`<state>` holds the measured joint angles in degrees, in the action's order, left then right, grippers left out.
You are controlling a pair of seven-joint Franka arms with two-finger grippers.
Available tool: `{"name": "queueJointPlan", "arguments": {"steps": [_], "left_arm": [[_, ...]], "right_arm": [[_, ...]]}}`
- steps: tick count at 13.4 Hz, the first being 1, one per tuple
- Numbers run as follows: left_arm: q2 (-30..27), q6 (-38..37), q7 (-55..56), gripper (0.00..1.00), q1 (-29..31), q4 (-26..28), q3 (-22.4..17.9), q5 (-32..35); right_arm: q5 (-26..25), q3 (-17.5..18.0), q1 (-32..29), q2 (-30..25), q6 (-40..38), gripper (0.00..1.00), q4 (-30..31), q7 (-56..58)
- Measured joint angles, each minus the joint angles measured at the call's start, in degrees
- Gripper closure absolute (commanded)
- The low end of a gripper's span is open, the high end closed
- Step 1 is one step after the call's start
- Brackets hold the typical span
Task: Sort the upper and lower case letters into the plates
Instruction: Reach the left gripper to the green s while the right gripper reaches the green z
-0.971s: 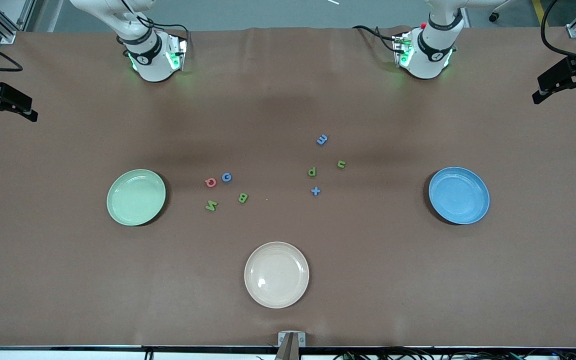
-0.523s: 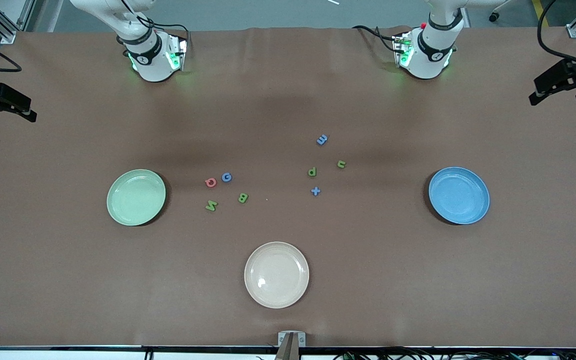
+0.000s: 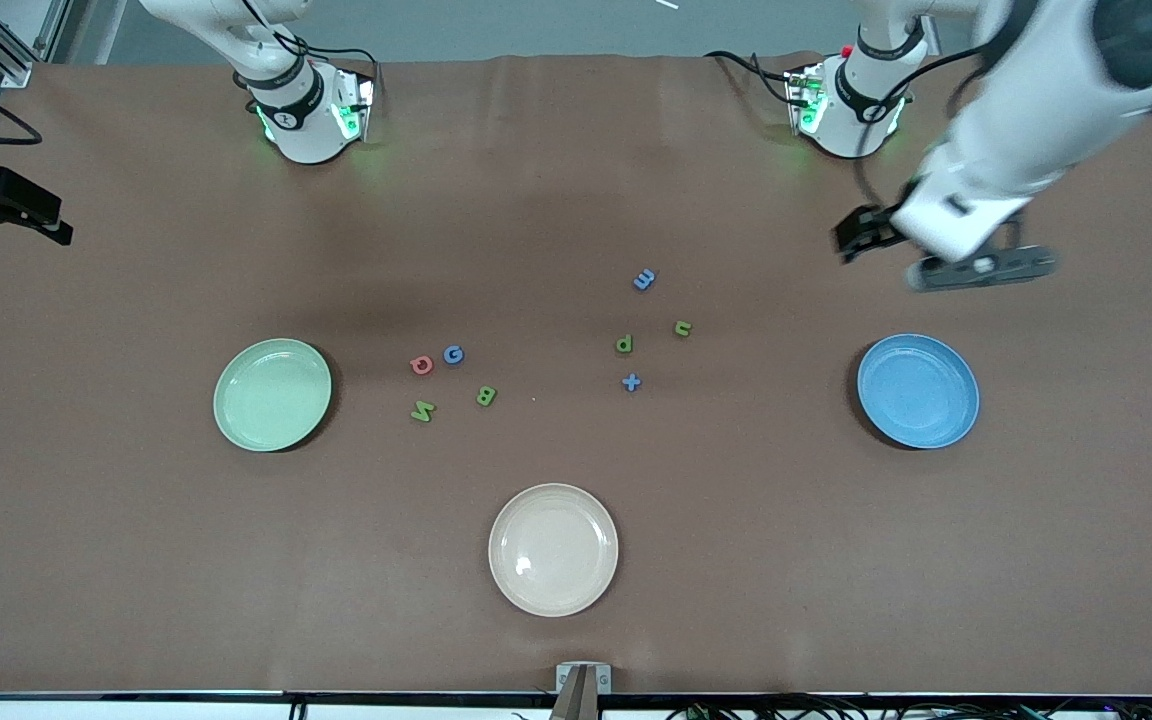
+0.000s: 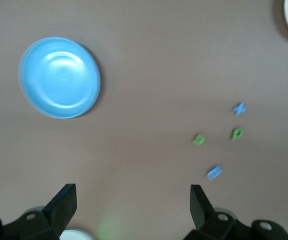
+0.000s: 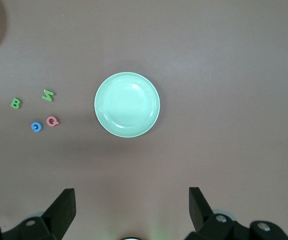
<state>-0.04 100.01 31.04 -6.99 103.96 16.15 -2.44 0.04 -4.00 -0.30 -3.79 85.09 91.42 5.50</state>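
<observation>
Four capitals lie beside the pale green plate (image 3: 272, 394): red Q (image 3: 421, 365), blue G (image 3: 453, 354), green B (image 3: 486, 395), green N (image 3: 423, 410). Four small letters lie toward the blue plate (image 3: 918, 390): blue m (image 3: 644, 279), green n (image 3: 682, 328), green p (image 3: 624, 344), blue t (image 3: 631, 382). Both plates are empty. My left gripper (image 3: 851, 242) is open and empty, high over bare table between the small letters and the blue plate (image 4: 59, 77). My right gripper (image 3: 54, 218) is open and empty, high up, with the pale green plate (image 5: 127, 105) in its view.
A cream-white plate (image 3: 553, 549) sits empty nearer the front camera, midway between the two coloured plates. A brown mat (image 3: 736, 560) covers the whole table. The arm bases stand along the table edge farthest from the front camera.
My left arm has swung in from the table's end toward the small letters, over the table above the blue plate. The right arm, letters and plates have not moved.
</observation>
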Motion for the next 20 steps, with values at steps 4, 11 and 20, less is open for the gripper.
{"name": "queueJointPlan", "arguments": {"steps": [4,11,20], "left_arm": [[2.4,15.3,10.7,0.00,-0.4,11.7,7.1,0.0],[14.8,31.2,15.5,0.00,-3.2,14.8,9.7,1.5],[23.3,45.1,26.1,0.00,-5.9,20.2,9.7,12.2]], "right_arm": [[0.0,-0.1,0.0,2.3,0.4,0.00,-0.1,0.0],[-0.1,-0.4,-2.8,11.6,8.7,0.00,-0.4,1.8],[5.3,0.8,4.9,19.2,20.1,0.00,2.2,-14.0]]}}
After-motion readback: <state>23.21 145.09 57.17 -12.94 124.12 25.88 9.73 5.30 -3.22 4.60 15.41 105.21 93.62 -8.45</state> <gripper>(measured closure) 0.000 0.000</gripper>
